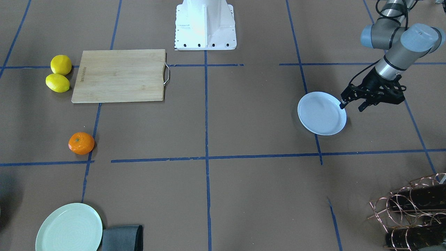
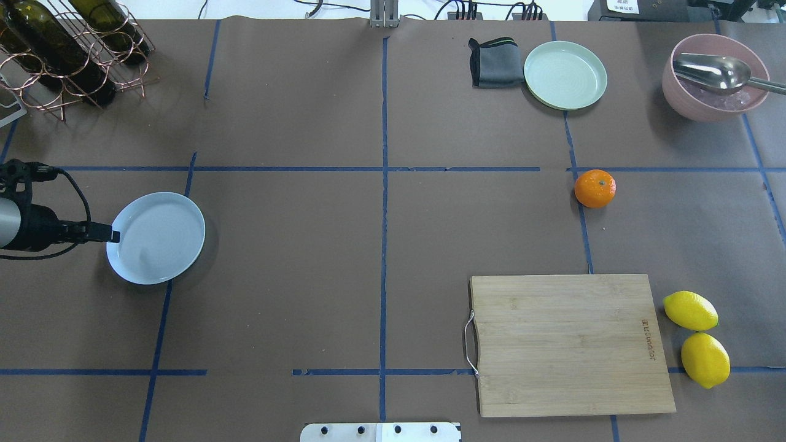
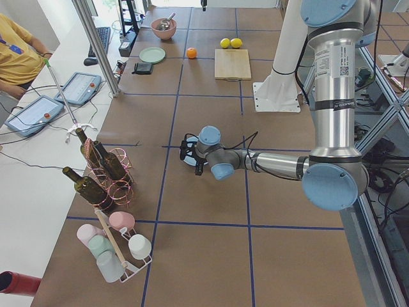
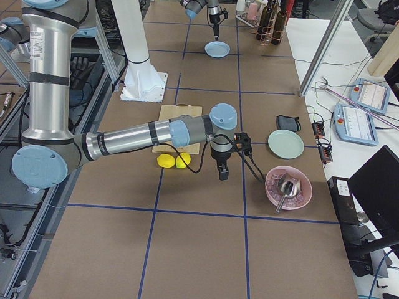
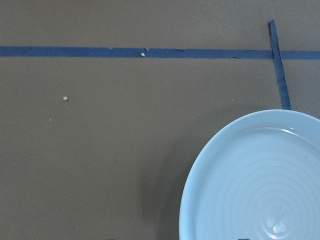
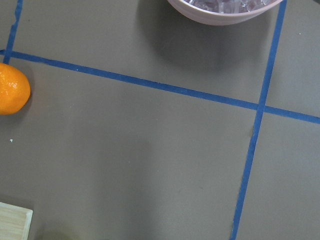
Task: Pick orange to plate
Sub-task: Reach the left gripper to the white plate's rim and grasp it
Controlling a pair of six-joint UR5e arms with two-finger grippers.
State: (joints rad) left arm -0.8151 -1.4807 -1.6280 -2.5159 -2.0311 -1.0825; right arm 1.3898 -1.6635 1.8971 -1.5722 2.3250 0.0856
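The orange (image 2: pixel 594 188) sits alone on the brown table, far right in the overhead view; the right wrist view catches it at its left edge (image 6: pixel 12 87). The pale bluish-white plate (image 2: pixel 163 242) lies flat and empty at the far left. My left gripper (image 1: pixel 352 106) hangs over the plate's outer rim, jaws apart, one fingertip (image 2: pixel 112 234) above the rim and holding nothing. My right gripper (image 4: pixel 222 173) points down over the table between the orange and a pink bowl. It shows only in the exterior right view, and it is open.
A wooden cutting board (image 2: pixel 568 344) lies near the robot with two lemons (image 2: pixel 697 331) beside it. Behind the orange are a mint-green plate (image 2: pixel 565 75), a grey cloth (image 2: pixel 494 61) and a pink bowl (image 2: pixel 715 80) with a spoon. A wine-bottle rack (image 2: pixel 67 55) stands far left.
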